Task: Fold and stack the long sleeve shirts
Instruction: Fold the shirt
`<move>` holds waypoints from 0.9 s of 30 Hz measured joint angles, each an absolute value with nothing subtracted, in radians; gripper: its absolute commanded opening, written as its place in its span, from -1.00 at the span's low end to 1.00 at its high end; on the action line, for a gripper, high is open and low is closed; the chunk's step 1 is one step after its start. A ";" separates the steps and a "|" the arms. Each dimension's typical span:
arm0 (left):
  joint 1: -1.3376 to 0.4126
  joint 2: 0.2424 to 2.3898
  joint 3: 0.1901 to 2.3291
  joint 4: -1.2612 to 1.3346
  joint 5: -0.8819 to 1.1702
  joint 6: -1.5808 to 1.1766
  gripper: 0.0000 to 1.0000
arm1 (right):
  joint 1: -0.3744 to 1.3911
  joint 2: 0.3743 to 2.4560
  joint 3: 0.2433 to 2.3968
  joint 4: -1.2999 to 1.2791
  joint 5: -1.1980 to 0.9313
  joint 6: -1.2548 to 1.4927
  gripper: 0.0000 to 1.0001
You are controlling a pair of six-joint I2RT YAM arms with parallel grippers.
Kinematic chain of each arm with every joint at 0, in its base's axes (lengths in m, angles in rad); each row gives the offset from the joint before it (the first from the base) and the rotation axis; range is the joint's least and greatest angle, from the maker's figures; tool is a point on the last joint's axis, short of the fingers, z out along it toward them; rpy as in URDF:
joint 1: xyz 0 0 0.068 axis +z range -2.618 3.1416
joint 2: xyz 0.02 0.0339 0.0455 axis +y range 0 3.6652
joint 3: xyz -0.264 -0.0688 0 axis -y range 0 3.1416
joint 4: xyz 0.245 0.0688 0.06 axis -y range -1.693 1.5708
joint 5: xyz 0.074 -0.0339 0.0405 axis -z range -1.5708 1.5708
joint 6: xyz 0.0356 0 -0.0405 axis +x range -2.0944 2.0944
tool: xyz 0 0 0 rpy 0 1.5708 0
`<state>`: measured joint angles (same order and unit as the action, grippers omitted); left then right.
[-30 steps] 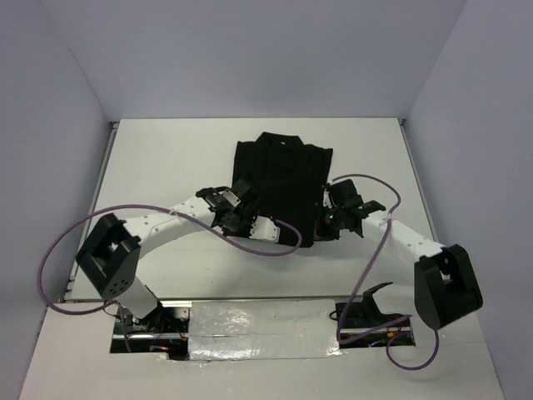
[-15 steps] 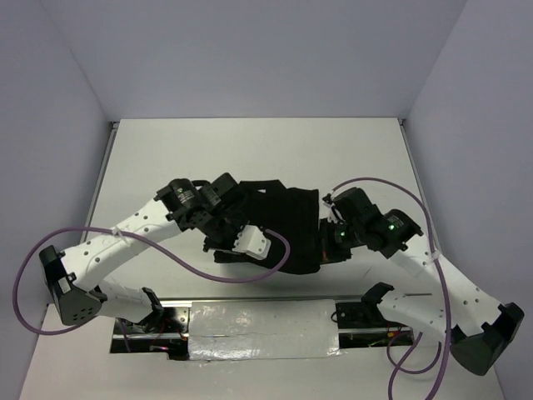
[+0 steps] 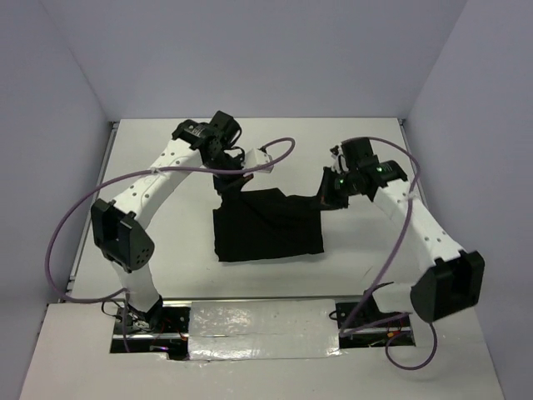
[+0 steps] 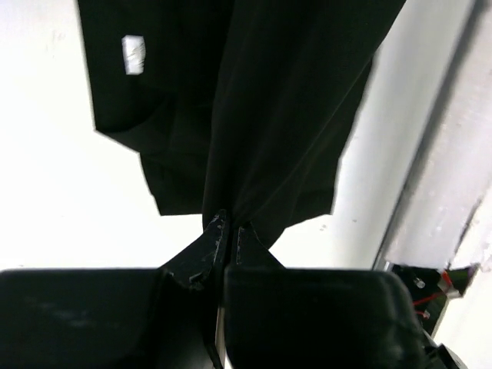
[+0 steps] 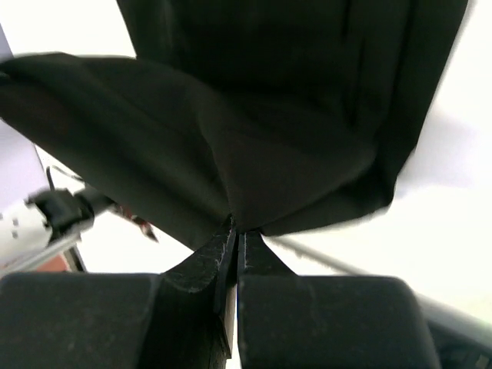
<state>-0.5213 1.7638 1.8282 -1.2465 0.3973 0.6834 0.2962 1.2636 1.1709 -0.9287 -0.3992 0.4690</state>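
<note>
The black long sleeve shirt hangs and drapes between my two grippers, its lower part resting on the white table near the middle. My left gripper is shut on the shirt's left upper edge, raised above the table. My right gripper is shut on its right upper edge. In the left wrist view the jaws pinch black fabric, and a small white neck label shows. In the right wrist view the jaws pinch a fold of the fabric.
The white table has walls at the back and both sides. A metal rail runs along its left edge. Purple cables loop from both arms. The arm bases and a taped strip lie at the near edge.
Both grippers have lifted and carried the shirt's near edge up and toward the back. The shirt now hangs between them, lower part toward the table's near-middle.
</note>
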 measured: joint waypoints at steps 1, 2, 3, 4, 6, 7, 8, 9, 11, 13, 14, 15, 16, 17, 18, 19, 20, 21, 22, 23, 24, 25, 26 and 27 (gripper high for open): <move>-0.509 1.784 1.836 -1.241 0.392 0.677 -1.00 | 0.286 1.306 1.195 -0.907 -0.401 0.455 -1.00; -0.496 1.804 1.840 -1.232 0.389 0.672 -1.00 | 0.274 1.345 1.218 -0.885 -0.402 0.444 -1.00; -0.485 1.819 1.842 -1.223 0.387 0.668 -1.00 | 0.265 1.383 1.238 -0.866 -0.406 0.433 -1.00; -0.474 1.831 1.842 -1.213 0.387 0.662 -1.00 | 0.256 1.415 1.257 -0.854 -0.409 0.426 -1.00; -0.455 1.849 1.836 -1.186 0.385 0.649 -1.00 | 0.243 1.485 1.289 -0.826 -0.421 0.412 -1.00; -0.447 1.851 1.828 -1.171 0.382 0.647 -1.00 | 0.238 1.518 1.303 -0.812 -0.429 0.406 -1.00; -0.436 1.856 1.821 -1.156 0.384 0.646 -1.00 | 0.233 1.552 1.313 -0.798 -0.435 0.402 -1.00; -0.429 1.858 1.814 -1.139 0.383 0.645 -1.00 | 0.230 1.578 1.319 -0.784 -0.441 0.401 -1.00; -0.411 1.864 1.793 -1.095 0.384 0.641 -0.96 | 0.223 1.626 1.327 -0.758 -0.458 0.403 -1.00; -0.400 1.875 1.773 -1.063 0.382 0.627 -0.83 | 0.219 1.663 1.340 -0.739 -0.473 0.404 -1.00; -0.395 1.883 1.765 -1.051 0.382 0.623 -0.80 | 0.217 1.684 1.351 -0.731 -0.479 0.407 -1.00; -0.391 1.894 1.757 -1.039 0.380 0.620 -0.78 | 0.216 1.705 1.365 -0.725 -0.480 0.409 -1.00; -0.387 1.906 1.750 -1.026 0.378 0.618 -0.77 | 0.214 1.728 1.382 -0.721 -0.482 0.411 -1.00; -0.385 1.919 1.745 -1.015 0.374 0.615 -0.73 | 0.213 1.753 1.399 -0.716 -0.482 0.414 -1.00; -0.382 1.934 1.744 -1.005 0.371 0.607 -0.65 | 0.211 1.777 1.417 -0.714 -0.484 0.418 -1.00; -0.378 1.946 1.742 -0.992 0.366 0.599 -0.60 | 0.210 1.804 1.435 -0.714 -0.484 0.422 -1.00; -0.374 1.957 1.739 -0.979 0.362 0.593 -0.56 | 0.210 1.831 1.452 -0.711 -0.484 0.424 -0.99; -0.368 1.967 1.739 -0.970 0.357 0.585 -0.43 | 0.210 1.858 1.469 -0.710 -0.479 0.426 -0.94; -0.360 1.976 1.739 -0.963 0.343 0.575 -0.35 | 0.209 1.880 1.483 -0.709 -0.466 0.426 -0.86; -0.351 1.983 1.739 -0.965 0.329 0.570 -0.26 | 0.206 1.901 1.493 -0.710 -0.450 0.428 -0.55; -0.338 1.993 1.739 -0.965 0.313 0.565 -0.05 | 0.200 1.922 1.504 -0.710 -0.434 0.431 -0.35; -0.324 2.003 1.739 -0.963 0.300 0.559 0.09 | 0.193 1.940 1.513 -0.707 -0.418 0.434 -0.15; -0.310 2.013 1.739 -0.960 0.289 0.547 0.32 | 0.186 1.960 1.522 -0.704 -0.403 0.437 -0.12; -0.297 2.023 1.739 -0.956 0.282 0.537 0.35 | 0.179 1.981 1.537 -0.702 -0.390 0.434 -0.08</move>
